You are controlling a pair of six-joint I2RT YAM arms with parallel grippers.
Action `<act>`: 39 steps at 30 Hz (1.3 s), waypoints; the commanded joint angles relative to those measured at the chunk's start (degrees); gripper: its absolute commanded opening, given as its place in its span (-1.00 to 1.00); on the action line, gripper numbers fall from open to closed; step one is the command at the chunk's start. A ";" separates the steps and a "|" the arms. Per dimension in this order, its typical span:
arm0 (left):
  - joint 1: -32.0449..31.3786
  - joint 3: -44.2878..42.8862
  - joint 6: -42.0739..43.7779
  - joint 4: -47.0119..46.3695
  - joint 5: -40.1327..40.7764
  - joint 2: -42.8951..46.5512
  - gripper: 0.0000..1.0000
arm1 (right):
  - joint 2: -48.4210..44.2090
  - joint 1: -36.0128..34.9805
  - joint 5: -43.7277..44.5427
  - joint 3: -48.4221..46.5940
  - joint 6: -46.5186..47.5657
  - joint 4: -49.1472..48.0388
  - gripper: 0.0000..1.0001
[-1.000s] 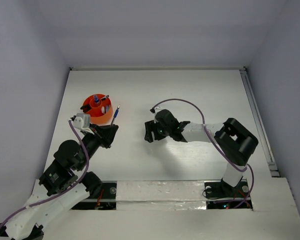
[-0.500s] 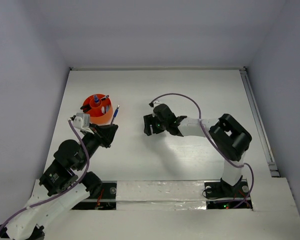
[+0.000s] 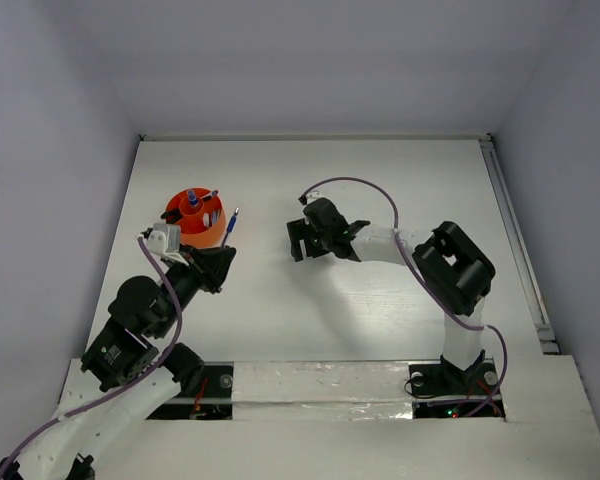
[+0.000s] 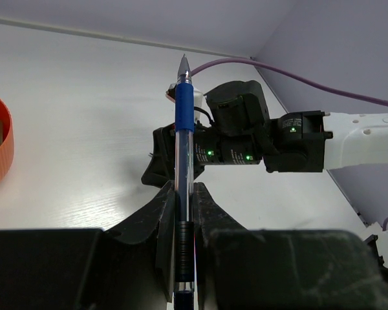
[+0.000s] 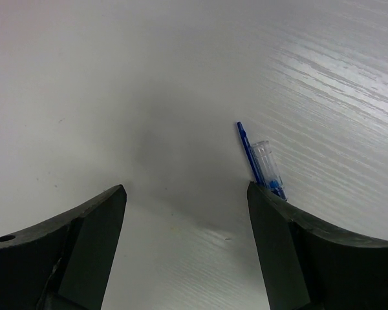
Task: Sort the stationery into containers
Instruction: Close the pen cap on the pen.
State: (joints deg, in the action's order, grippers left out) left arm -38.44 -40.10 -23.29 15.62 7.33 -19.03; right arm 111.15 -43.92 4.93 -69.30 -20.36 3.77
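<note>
My left gripper (image 4: 183,206) is shut on a blue pen (image 4: 184,123), which sticks out forward past the fingers with its tip up. From above, that pen (image 3: 230,227) hangs just right of the orange cup (image 3: 185,236), and the left gripper (image 3: 220,258) sits below it. Several pens stand inside the cup. My right gripper (image 5: 184,187) is open low over the table, with nothing between its fingers. A clear pen cap with a blue clip (image 5: 266,166) lies on the table against the tip of its right finger. The right gripper (image 3: 296,245) is at the table's middle.
The orange cup's rim (image 4: 1,152) shows at the left edge of the left wrist view. The right arm's wrist (image 4: 246,132) lies across the table straight ahead of the held pen. A rail (image 3: 515,240) runs along the table's right side.
The right arm has swung its gripper a little forward, and its jaws have opened wider. The left arm and the blue pen have not moved.
</note>
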 commanded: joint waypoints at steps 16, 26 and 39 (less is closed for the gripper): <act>3.80 1.07 1.32 -4.63 -5.40 -1.10 -1.00 | 1.69 3.58 1.40 0.13 -1.17 2.82 0.63; 5.48 1.25 1.76 -5.07 -7.07 -1.89 -1.00 | 6.70 4.11 -1.05 -7.25 1.37 2.65 0.63; 6.00 1.34 1.84 -5.24 -8.73 -2.24 -1.00 | 6.89 4.63 1.48 -12.62 2.96 6.33 0.64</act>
State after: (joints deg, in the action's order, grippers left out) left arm -32.88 -39.00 -22.31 13.89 0.69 -20.58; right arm 119.28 -39.86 3.88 -80.97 -17.76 5.67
